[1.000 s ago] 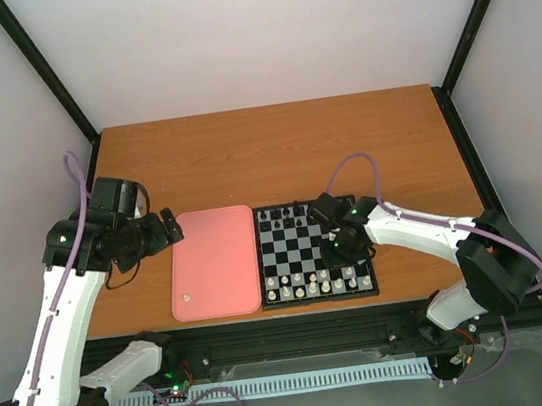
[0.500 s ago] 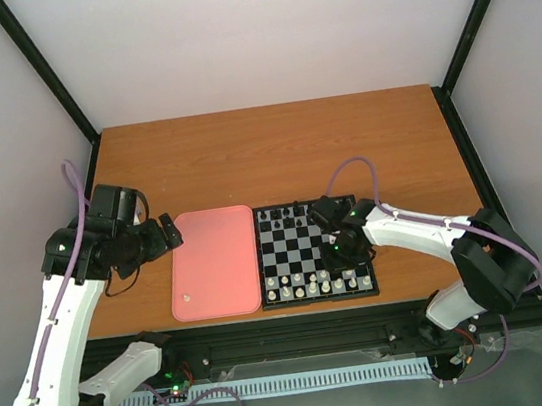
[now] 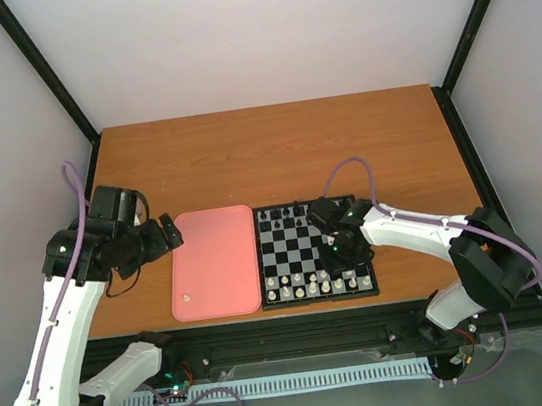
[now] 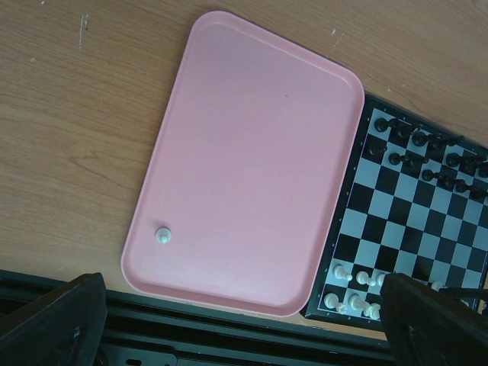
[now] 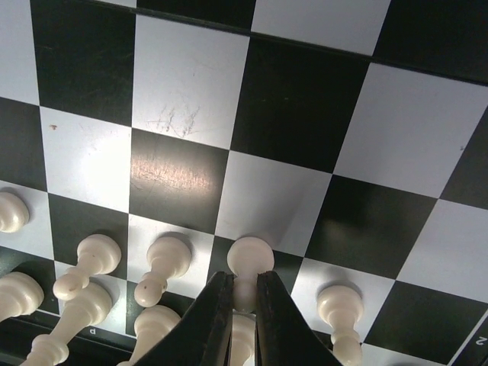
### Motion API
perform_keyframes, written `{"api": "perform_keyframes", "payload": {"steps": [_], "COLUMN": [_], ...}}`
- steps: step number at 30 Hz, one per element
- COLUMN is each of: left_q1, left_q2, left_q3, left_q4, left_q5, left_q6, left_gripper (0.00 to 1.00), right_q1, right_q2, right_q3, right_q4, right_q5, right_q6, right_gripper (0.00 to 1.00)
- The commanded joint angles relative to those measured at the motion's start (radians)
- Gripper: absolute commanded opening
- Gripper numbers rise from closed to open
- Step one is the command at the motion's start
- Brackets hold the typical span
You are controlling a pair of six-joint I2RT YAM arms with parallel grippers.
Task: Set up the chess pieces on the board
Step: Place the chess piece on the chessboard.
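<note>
On the scuffed glossy board [image 5: 179, 164], round-headed pawn [image 5: 250, 257]

Board [image 4: 398, 227] corner beyond picture's edge

One board [image 3: 315, 252]. One tray [image 3: 214, 261], one white piece [image 4: 162, 235] at its 7 o'clock. One table [image 3: 274, 152]. Board pieces [image 4: 341, 271]: too small to count.

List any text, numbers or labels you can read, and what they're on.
Board border, right wrist view: two tiny pale marks, one maybe "2", too small to read surely.
Pink tray: none.
White pawn in the right tool: none.
</note>
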Motion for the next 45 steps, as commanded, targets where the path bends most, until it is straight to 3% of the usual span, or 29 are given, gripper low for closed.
{"api": "perform_keyframes", "payload": {"steps": [1,16,22,45], "left_q1": [0.006,0.007,0.007,0.007], "left_q2": [-0.019,-0.051,-0.059,-0.05], "left_q3": [-0.005,-0.017,-0.018,-0.011], "left_q4": [0.013,0.004,0.004,0.008], "left_q5": [0.005,0.01,0.014,0.0], "left_q6": [-0.006,-0.014,-0.018,0.007], "left_gripper": [1.0,1.0,1.0,1.0], "right_q1": [0.029,0.041,0.041,0.052], "right_q2": [0.003,-0.03,-0.034,0.035], "right_q3": [-0.008,-0.027,-0.017,0.031], "right_q4": [-0.053,-0.083,-0.079,-0.049], "right_q5": [0.014,0.025,0.032,0.019], "right_q6": [0.018,0.032,0.032,0.026], "right_gripper": [0.09,0.1,0.15,0.15]}}
